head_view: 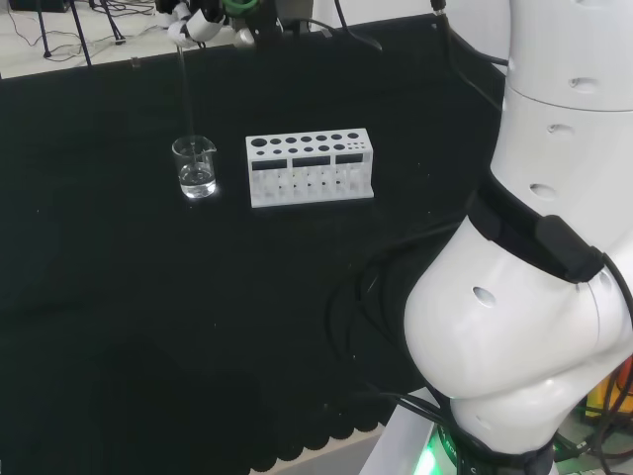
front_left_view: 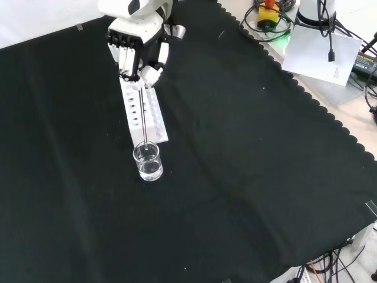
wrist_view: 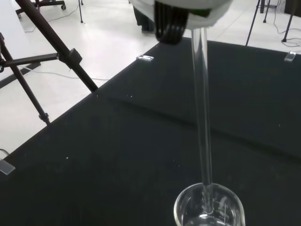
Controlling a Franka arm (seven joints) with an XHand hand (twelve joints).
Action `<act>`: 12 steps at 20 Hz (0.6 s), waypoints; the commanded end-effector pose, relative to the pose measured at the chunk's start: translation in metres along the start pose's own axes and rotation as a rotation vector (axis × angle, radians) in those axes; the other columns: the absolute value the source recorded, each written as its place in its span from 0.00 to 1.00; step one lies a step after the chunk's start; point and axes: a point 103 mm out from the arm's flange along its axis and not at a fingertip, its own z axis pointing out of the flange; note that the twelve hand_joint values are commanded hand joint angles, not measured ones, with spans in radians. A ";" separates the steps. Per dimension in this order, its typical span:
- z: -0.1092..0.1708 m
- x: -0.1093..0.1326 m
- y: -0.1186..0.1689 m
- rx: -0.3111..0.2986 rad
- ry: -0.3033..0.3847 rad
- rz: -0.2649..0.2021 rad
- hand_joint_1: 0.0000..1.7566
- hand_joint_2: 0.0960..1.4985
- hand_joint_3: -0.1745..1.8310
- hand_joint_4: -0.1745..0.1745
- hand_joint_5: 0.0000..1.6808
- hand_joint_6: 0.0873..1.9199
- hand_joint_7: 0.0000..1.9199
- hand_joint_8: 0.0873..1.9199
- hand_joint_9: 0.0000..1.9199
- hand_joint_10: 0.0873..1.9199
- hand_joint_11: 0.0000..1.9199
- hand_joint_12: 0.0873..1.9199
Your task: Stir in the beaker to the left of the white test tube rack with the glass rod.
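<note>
Glass rod (front_left_view: 144, 115) is in the beaker (front_left_view: 147, 161). In the front view we see it run down from the hand (front_left_view: 136, 54) with its lower end inside the rim, close to upright. The wrist view shows the rod (wrist_view: 202, 117) passing through the beaker's (wrist_view: 209, 207) mouth, tip below the rim. We can't tell if it touches the bottom.

The beaker holds clear liquid, low in the vessel. In the head view it (head_view: 195, 166) stands on the black cloth (head_view: 148, 297) just left of the white test tube rack (head_view: 310, 167), not touching it. In the front view the rack (front_left_view: 144, 109) lies behind the beaker, its near end just beside it.

Fingers are curled and pinching the top of the rod, seen best in the front view. In the head view the hand (head_view: 203, 22) sits at the top edge, above the beaker, the rod (head_view: 186, 99) hanging down from it as a faint line.

The arm's white link (head_view: 524, 297) takes up the right of the head view.
</note>
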 end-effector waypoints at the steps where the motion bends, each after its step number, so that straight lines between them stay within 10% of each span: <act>1: 0.020 -0.005 0.007 0.019 0.012 -0.002 0.74 0.50 0.39 0.00 0.63 0.35 0.56 0.65 0.87 0.47 0.87 0.50; 12: 0.060 -0.003 0.012 0.057 0.025 -0.004 0.74 0.49 0.39 0.00 0.63 0.34 0.57 0.65 0.87 0.47 0.87 0.50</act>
